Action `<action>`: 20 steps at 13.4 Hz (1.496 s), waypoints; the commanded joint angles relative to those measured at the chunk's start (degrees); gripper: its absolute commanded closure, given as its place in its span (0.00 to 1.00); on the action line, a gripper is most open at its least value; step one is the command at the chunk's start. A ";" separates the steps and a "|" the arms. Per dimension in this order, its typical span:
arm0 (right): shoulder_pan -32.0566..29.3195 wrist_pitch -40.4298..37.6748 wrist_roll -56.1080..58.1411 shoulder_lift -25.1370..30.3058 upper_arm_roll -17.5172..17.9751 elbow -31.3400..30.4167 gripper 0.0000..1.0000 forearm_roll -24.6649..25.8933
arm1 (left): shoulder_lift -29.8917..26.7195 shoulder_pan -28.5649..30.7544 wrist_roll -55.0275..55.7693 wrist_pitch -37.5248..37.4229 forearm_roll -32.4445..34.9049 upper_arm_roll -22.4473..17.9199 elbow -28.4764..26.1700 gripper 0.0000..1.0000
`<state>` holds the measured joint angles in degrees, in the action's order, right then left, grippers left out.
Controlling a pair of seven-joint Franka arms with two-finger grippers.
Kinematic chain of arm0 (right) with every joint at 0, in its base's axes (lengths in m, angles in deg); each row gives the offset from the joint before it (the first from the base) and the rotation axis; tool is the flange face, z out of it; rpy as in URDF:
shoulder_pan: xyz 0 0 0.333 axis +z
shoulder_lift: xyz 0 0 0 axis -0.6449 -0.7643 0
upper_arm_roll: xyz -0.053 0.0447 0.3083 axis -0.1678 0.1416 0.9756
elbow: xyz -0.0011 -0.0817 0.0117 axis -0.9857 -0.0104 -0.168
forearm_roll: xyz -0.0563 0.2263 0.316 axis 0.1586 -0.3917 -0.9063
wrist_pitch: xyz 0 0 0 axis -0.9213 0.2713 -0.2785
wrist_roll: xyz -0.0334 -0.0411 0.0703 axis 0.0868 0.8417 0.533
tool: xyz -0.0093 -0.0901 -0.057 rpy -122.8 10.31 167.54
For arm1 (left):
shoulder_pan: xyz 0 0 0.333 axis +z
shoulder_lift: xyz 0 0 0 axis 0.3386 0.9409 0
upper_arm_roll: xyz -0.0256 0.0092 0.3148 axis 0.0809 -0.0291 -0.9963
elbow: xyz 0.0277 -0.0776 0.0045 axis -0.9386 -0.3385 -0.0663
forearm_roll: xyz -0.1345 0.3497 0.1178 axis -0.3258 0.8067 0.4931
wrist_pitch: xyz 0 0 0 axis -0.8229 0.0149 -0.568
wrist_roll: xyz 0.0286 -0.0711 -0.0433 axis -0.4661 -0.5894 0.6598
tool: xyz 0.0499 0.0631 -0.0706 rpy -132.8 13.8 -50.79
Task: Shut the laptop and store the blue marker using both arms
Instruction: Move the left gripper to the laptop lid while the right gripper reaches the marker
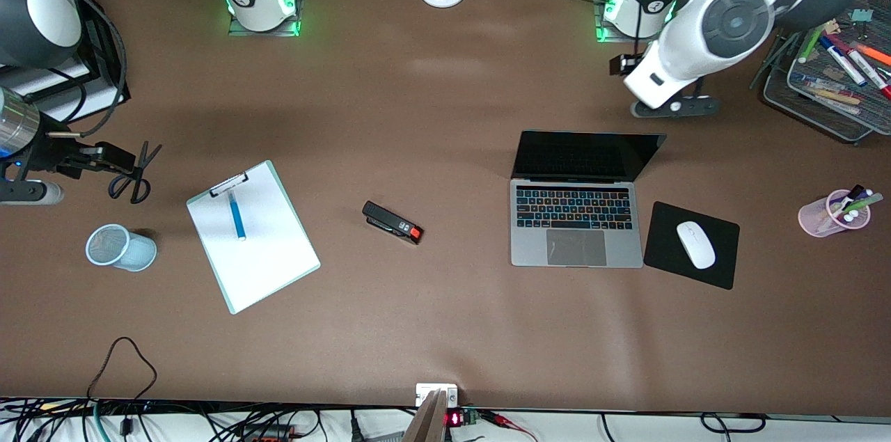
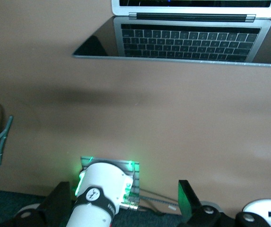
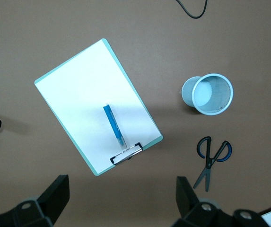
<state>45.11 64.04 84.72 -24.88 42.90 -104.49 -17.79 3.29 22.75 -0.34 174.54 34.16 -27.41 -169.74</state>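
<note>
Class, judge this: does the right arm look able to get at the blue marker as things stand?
Probably yes. The blue marker lies bare on the clipboard, nothing over it, and the right hand hangs open above that end of the table.

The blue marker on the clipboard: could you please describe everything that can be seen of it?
The blue marker is a slim, bright-blue stick, plastic by its look, with a paler end pointing toward the clipboard's metal clip. It lies flat on the white sheet of the clipboard, roughly along the board's length and just below the clip. Only the paper touches it; neither claw is on it. The clipboard sits toward the right arm's end of the table, between the pale blue mesh cup and the black stapler.
</note>
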 commanded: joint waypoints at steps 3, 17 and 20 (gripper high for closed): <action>0.05 4.36 -0.33 -4.84 0.09 0.18 0.00 -0.71 | 2.16 0.47 0.89 7.71 -1.55 1.63 -4.22 0.00; 4.19 19.04 11.69 -20.49 0.18 0.18 0.00 -0.88 | 11.56 1.08 -4.29 24.17 -0.50 2.77 -4.85 0.00; 4.18 19.93 12.77 -22.51 0.18 0.18 0.00 -1.15 | 14.02 1.26 -4.38 24.34 0.74 2.51 -1.16 0.00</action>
<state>49.15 83.40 95.60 -46.49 43.19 -104.60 -18.02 14.24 23.41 -3.56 199.16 34.10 -24.98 -174.80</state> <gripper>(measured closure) 0.000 0.000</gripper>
